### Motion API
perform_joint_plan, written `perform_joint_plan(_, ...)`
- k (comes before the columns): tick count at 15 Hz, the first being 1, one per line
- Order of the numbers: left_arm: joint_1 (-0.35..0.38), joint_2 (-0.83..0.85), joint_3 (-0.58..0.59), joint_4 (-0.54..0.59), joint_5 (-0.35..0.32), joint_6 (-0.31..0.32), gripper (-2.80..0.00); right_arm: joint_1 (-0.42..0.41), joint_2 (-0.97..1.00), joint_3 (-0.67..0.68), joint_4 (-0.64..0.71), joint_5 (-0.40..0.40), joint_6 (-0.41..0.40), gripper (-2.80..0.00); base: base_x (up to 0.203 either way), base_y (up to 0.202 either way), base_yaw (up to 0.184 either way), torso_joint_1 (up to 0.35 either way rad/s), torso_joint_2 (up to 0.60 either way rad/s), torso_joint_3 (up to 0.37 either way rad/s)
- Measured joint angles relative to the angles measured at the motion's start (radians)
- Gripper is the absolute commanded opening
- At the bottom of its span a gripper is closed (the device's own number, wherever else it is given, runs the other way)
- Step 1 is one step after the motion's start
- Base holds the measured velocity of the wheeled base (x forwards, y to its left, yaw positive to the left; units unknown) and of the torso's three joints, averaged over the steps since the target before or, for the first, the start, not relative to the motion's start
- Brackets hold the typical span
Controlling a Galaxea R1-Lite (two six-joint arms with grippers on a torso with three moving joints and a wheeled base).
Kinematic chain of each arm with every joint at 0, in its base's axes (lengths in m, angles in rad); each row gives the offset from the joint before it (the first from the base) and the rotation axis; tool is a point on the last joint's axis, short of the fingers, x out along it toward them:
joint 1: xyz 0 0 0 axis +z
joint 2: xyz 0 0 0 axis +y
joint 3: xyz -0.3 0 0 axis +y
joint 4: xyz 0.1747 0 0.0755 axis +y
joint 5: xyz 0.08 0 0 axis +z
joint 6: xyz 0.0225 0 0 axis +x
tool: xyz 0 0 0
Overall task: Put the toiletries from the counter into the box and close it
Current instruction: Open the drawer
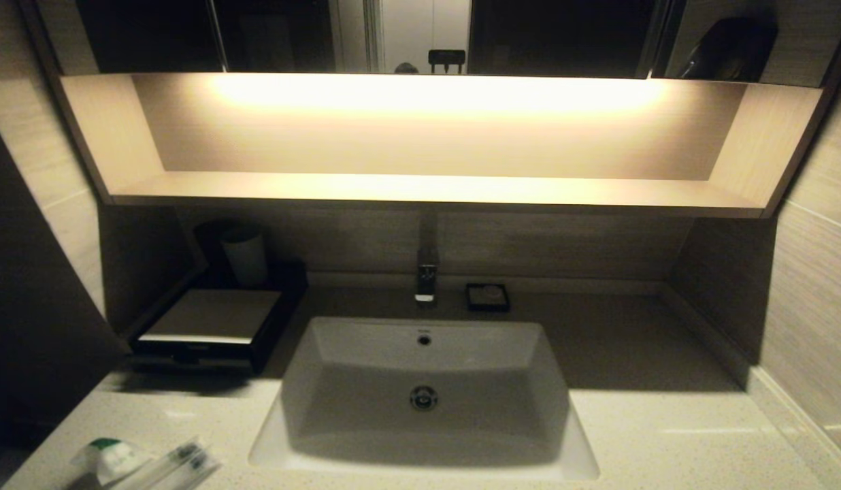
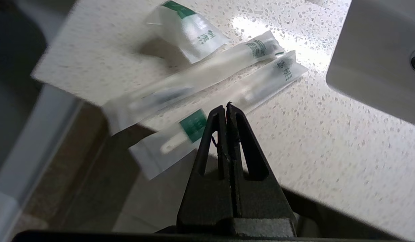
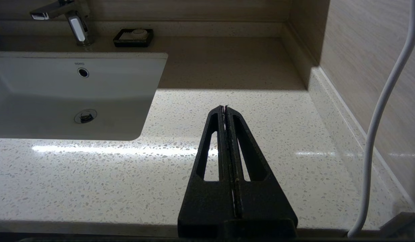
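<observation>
The toiletries (image 2: 207, 75) are clear crinkled plastic packets with white contents and green print: one short tube-like pack and two long slim ones lying side by side, overlapping at the near left corner of the counter (image 2: 328, 141), some ends reaching past its edge. From my head camera the same packets (image 1: 148, 463) sit at the bottom left, well apart from the box (image 1: 213, 320).

My left gripper (image 2: 226, 106) hangs above the slim packets, its two black tapered fingers pressed together with nothing between them; I cannot tell whether the tips touch the wrap. My right gripper (image 3: 225, 107) is parked over the bare counter right of the sink (image 3: 59, 97), fingers likewise together and empty.

The counter is pale speckled stone, glossy under the light. The sink is a smooth white rectangular basin. The box is low and black with a flat pale top panel, standing at the back left beside a pale cup (image 1: 245, 255).
</observation>
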Motion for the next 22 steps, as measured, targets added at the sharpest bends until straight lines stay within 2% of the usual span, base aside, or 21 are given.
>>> perform_joint_plan(4,0.003,0.260,-0.017,-0.231,-0.015,-0.006,-2.80,0.000,0.000,0.000,0.000,0.000,0.000,-2.80,0.000,0.000,0.000,0.000,0.00,0.000)
perform_joint_plan(6,0.018,0.406,-0.027,-0.382,-0.017,0.017,-2.80,0.000,0.000,0.000,0.000,0.000,0.000,-2.80,0.000,0.000,0.000,0.000,0.00,0.000)
perform_joint_plan(11,0.095,0.787,-0.092,-0.844,-0.023,0.145,-2.80,0.000,0.000,0.000,0.000,0.000,0.000,-2.80,0.000,0.000,0.000,0.000,0.00,0.000)
perform_joint_plan(14,0.135,0.966,-0.156,-1.100,-0.058,0.210,-2.80,0.000,0.000,0.000,0.000,0.000,0.000,-2.80,0.000,0.000,0.000,0.000,0.00,0.000)
perform_joint_plan(16,0.142,1.032,-0.196,-1.135,-0.105,0.214,-2.80,0.000,0.000,0.000,0.000,0.000,0.000,-2.80,0.000,0.000,0.000,0.000,0.00,0.000)
perform_joint_plan(22,0.142,1.091,-0.240,-1.095,-0.187,0.207,-2.80,0.000,0.000,0.000,0.000,0.000,0.000,-2.80,0.000,0.000,0.000,0.000,0.00,0.000)
